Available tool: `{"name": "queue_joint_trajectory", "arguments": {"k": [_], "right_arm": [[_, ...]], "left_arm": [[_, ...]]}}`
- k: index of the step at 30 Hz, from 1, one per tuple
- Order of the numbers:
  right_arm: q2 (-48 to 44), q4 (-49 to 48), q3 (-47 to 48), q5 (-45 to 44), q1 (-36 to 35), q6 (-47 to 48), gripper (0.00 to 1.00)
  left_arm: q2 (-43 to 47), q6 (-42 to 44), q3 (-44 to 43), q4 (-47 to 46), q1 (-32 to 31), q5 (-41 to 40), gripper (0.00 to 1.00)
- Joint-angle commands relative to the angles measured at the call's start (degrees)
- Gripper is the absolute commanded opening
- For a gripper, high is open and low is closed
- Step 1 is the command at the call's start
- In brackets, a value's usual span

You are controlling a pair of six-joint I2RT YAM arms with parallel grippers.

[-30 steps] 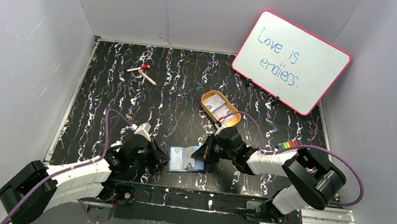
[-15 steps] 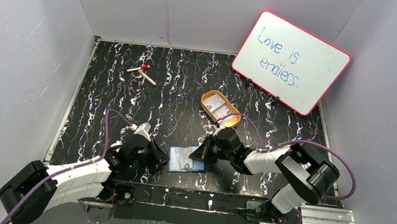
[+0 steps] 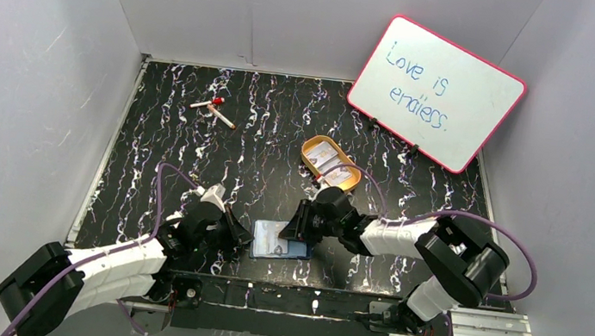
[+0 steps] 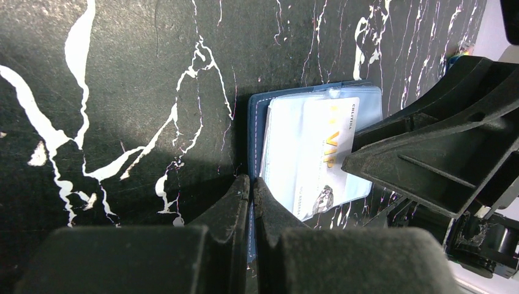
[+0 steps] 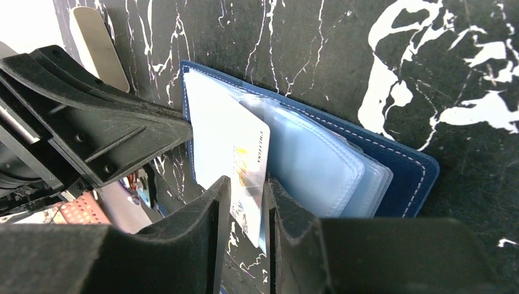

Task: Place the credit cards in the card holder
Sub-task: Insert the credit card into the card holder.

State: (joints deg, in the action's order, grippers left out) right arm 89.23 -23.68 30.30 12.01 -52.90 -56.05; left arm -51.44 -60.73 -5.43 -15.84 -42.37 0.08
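The navy card holder (image 3: 297,252) lies open near the front edge, with pale blue pockets (image 5: 318,162). My left gripper (image 3: 247,237) is shut on the holder's navy left edge (image 4: 253,131), as the left wrist view (image 4: 251,181) shows. A pale credit card (image 5: 235,144) with gold print lies partly inside a pocket, and it also shows in the left wrist view (image 4: 327,150). My right gripper (image 3: 294,231) stands over the card's outer end. In the right wrist view (image 5: 248,184) its jaws stand narrowly apart with the card's face showing between them. More cards (image 3: 333,164) lie in the tin.
An oval golden-orange tin (image 3: 312,146) stands behind the right gripper. Two marker pens (image 3: 215,110) lie at the back left. A pink-framed whiteboard (image 3: 436,91) leans at the back right. Grey walls enclose the black marbled table (image 3: 166,151).
My right gripper has moved a little to the left, further over the card holder. The left arm and the holder have not moved.
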Motion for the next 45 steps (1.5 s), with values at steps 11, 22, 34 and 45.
{"name": "queue_joint_trajectory", "arguments": {"k": [11,22,34,45], "right_arm": [[3.54,7.95,6.3,-0.46,-2.49,3.93,0.37],[7.23,7.69,10.13,0.55,-4.1,4.52,0.36],[7.91,11.98,14.82,-0.91,-6.67,8.46,0.39],[4.72,21.68,19.09,-7.03,-7.48,11.91,0.57]], "left_arm": [[-0.64,0.53,-1.25,1.34,0.01,-0.89,0.0],[-0.33,0.52,-0.9,1.07,0.02,-0.6,0.0],[0.55,0.32,-0.72,1.56,0.01,-0.6,0.0],[4.74,0.29,-1.47,6.48,0.02,-2.78,0.0]]}}
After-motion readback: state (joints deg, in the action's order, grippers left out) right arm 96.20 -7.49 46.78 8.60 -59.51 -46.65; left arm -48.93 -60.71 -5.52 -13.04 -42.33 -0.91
